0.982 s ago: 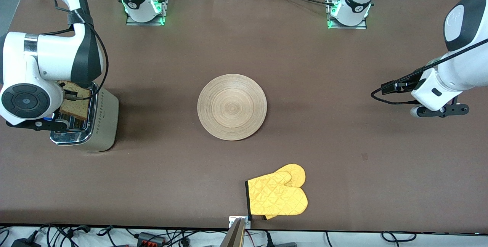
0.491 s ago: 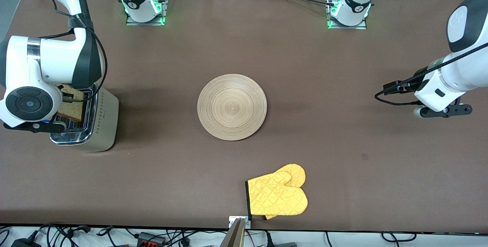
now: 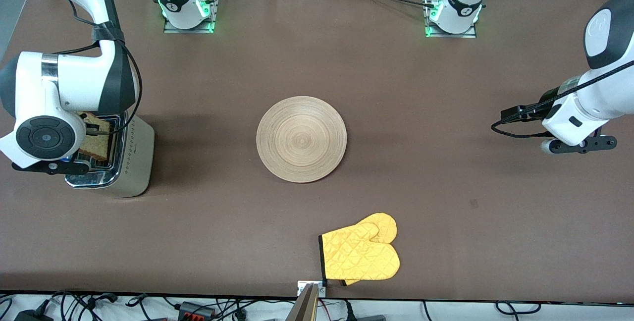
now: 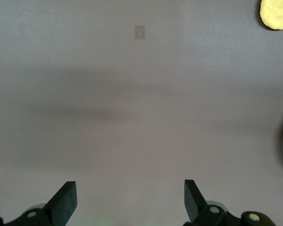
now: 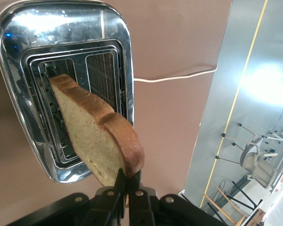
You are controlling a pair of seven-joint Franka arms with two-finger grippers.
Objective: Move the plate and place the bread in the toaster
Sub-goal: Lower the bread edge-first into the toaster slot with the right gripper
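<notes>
Since a second ago, the right claw [image 5: 128,184], clamped on the bread [image 5: 95,132], has sunk lower over the toaster [image 3: 110,155] at the desk's [image 3: 208,212] nine o'clock. The left claw [image 4: 127,200] waits spread wide and empty at three o'clock; the plate [image 3: 301,138] lies centrally.

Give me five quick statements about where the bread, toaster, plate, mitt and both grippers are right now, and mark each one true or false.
1. The right gripper is shut on the bread above the toaster. True.
2. The bread lies on the plate. False: the plate holds nothing.
3. The left gripper is open over bare table. True.
4. The yellow oven mitt rests on the plate. False: it lies apart, nearer the front camera.
5. The toaster stands toward the left arm's end. False: it stands toward the right arm's end.
</notes>
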